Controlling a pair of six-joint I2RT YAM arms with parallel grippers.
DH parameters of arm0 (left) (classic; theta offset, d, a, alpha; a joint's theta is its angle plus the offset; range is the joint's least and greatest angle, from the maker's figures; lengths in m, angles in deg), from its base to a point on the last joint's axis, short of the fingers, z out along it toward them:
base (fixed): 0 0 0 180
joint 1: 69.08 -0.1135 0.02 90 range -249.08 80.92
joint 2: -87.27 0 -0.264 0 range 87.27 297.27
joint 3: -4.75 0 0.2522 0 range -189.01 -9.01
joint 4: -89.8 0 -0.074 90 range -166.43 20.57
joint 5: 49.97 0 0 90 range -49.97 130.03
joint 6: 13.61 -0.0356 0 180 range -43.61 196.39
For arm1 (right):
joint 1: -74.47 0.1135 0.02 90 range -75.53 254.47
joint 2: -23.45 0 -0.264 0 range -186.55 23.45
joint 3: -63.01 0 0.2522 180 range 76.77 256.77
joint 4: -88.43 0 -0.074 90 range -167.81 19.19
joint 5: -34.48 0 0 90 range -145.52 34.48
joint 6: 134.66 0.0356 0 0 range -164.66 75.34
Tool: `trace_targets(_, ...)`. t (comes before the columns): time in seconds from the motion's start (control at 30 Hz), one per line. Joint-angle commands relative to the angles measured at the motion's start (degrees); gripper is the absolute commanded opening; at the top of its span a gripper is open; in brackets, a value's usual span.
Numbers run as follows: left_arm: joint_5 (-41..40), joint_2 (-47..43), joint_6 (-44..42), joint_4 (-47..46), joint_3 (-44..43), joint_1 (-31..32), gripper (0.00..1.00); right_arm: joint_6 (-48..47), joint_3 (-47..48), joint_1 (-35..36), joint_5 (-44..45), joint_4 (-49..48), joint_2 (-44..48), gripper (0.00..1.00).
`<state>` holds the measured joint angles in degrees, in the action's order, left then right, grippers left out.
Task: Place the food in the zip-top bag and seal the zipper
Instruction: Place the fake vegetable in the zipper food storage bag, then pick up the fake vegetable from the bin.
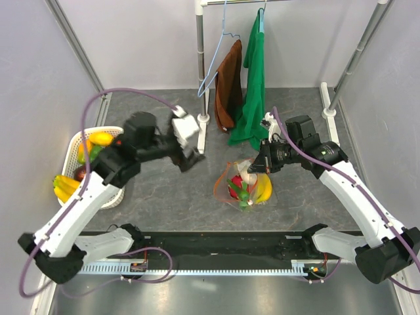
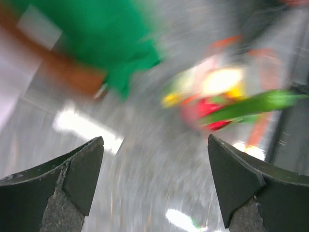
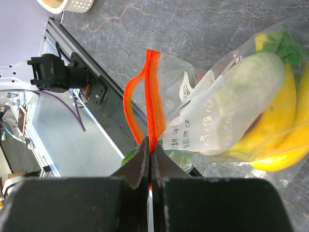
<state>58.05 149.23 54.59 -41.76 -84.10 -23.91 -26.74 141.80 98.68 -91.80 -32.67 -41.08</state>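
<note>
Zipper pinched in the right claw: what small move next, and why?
Probably bring the open left claw to pinch the free end of the zipper: its strips gape apart, the right claw grips just one spot, and food sits inside the bag.

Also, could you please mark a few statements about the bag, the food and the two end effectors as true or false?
1. The right end effector is shut on the red-orange zipper strip of the clear plastic zip-top bag. True.
2. The left end effector grips a banana. False: it is open and empty.
3. The bag is empty. False: a yellow plastic banana bunch and a whitish round piece lie inside.
4. Some plastic food lies in the white basket. True.
</note>
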Motion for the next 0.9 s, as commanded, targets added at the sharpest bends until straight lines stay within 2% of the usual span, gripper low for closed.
trace_targets(0.0,8.0,-3.85,10.46,8.38,3.54,-18.39,0.93,-0.42,2.38,-0.12,-2.67,-1.9,2.22,0.0)
trace_targets(0.07,10.0,-4.3,10.12,11.01,4.86,-23.96,0.93,-0.51,2.29,-0.21,-2.84,-1.73,2.13,0.0)
trace_targets(0.1,11.32,-3.95,10.03,13.46,5.04,-30.08,0.93,-0.6,2.2,-0.13,-2.93,-1.64,2.04,0.0)
trace_targets(0.17,17.53,-1.94,8.19,16.2,5.04,-37.22,0.92,-0.6,2.38,-0.12,-2.84,-1.73,1.6,0.0)
trace_targets(0.2,18.97,-0.71,7.4,17.34,4.69,-43.43,0.92,-0.6,2.38,-0.12,-2.75,-1.73,1.43,0.0)
trace_targets(0.4,21.26,11.84,-3.41,26.57,-1.37,-58.67,0.93,-1.03,3.52,-0.12,-2.4,-1.46,0.64,0.0)
trace_targets(0.43,21.27,13.88,-6.21,28.5,-3.46,-60.01,0.94,-0.95,3.52,-0.04,-2.4,-1.38,0.46,0.0)
trace_targets(0.6,11.52,21.79,-9.48,27.73,-8.75,-66.6,0.93,-1.3,2.82,-0.12,-2.31,-1.38,0.72,0.0)
trace_targets(0.87,-4.56,25.93,-15.28,21.24,-7.27,-68.89,0.9,-0.51,1.67,-0.12,-2.84,-2.34,0.02,0.0)
